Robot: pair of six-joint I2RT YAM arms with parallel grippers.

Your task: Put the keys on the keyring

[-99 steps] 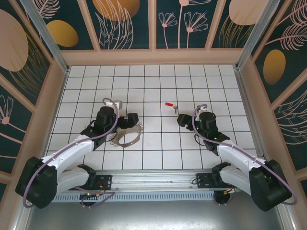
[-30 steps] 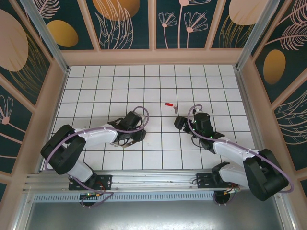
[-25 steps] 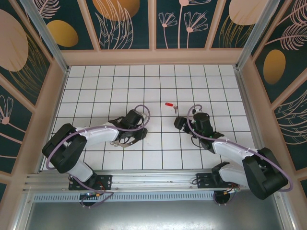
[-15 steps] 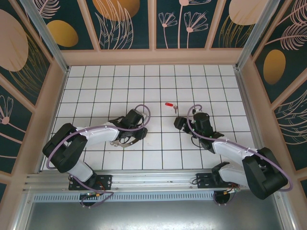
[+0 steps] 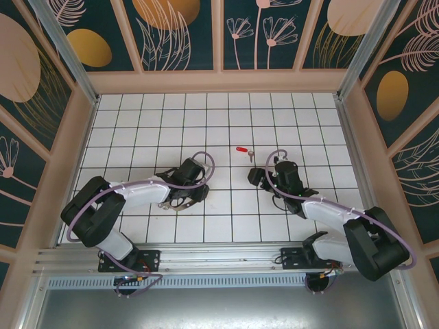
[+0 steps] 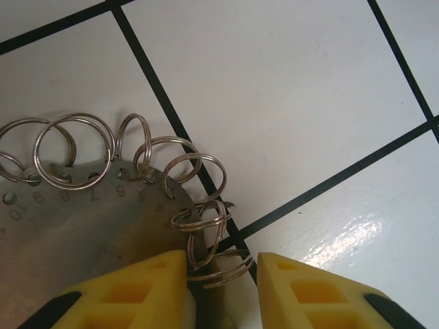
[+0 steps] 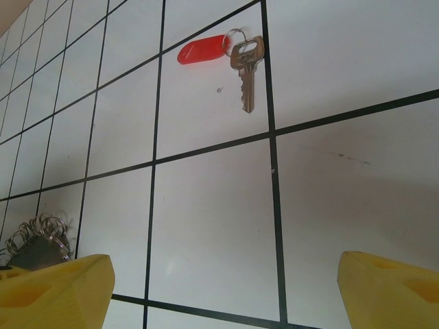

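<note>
The key lies flat on the white tiles, with its red plastic tag (image 7: 202, 49) joined by a small ring to a silver blade (image 7: 247, 75); from above the key (image 5: 241, 150) sits just beyond my right gripper (image 5: 257, 177). That gripper (image 7: 223, 301) is open wide and holds nothing, a good tile short of the key. The keyring is a grey numbered plate (image 6: 75, 226) fringed with small split rings (image 6: 195, 171). My left gripper (image 6: 221, 274) is low over its rim, mostly closed, with one small ring between its yellow fingers (image 6: 137, 295). From above, most of the keyring (image 5: 167, 203) is hidden under that gripper (image 5: 195, 192).
The floor is a white tiled grid (image 5: 219, 123) enclosed by patterned walls (image 5: 219, 34). A metal rail (image 5: 219, 257) runs along the near edge by the arm bases. The keyring's edge (image 7: 38, 240) also appears low on the left in the right wrist view.
The left arm has swung in and lowered its gripper onto the keyring's right rim. Over the last second both arms have barely shifted. The key has not moved.
</note>
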